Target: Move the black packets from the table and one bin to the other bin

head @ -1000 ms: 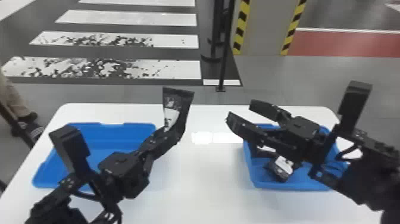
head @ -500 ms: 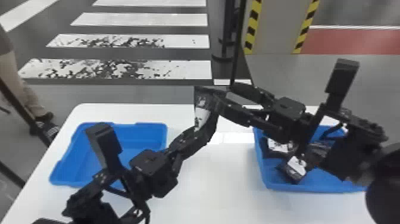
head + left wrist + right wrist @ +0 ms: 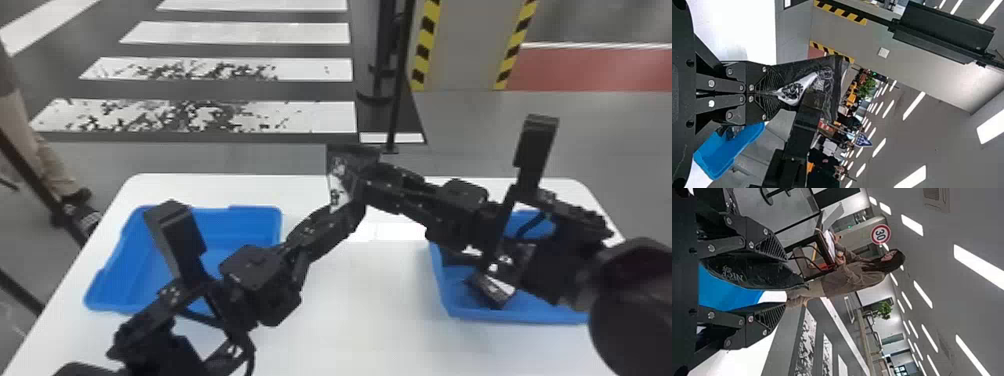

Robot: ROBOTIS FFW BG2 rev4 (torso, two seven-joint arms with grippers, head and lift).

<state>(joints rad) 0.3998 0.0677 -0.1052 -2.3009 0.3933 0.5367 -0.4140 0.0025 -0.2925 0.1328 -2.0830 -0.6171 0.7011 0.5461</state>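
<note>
Nearest on the white tabletop (image 3: 375, 310), the left bin (image 3: 250, 220) sits toward the left edge, with the left arm (image 3: 165, 345) reaching across its near right corner. The right bin (image 3: 525, 316) sits toward the right edge, partly hidden by the right arm (image 3: 555, 270). One black packet (image 3: 492, 291) with a white patch lies by that bin's near left corner, and more dark packets (image 3: 522, 255) show behind it (how many, I cannot tell).

Farther off, between the bins and up by the tabletop's far edge as the head view sees it, the two grippers meet. The left gripper (image 3: 348, 212) has its fingers pinched on the lower end of a raised black packet (image 3: 340, 177), which stands roughly upright. The right gripper (image 3: 372, 185) has its fingers spread around the dark packet, which lies along one of them in the right wrist view, a gap showing on the other side.

Beyond the tabletop come the gray floor (image 3: 525, 135), a thin black pole (image 3: 397, 100), a pillar (image 3: 462, 45) edged in yellow and black, and broad white stripes (image 3: 240, 32).
</note>
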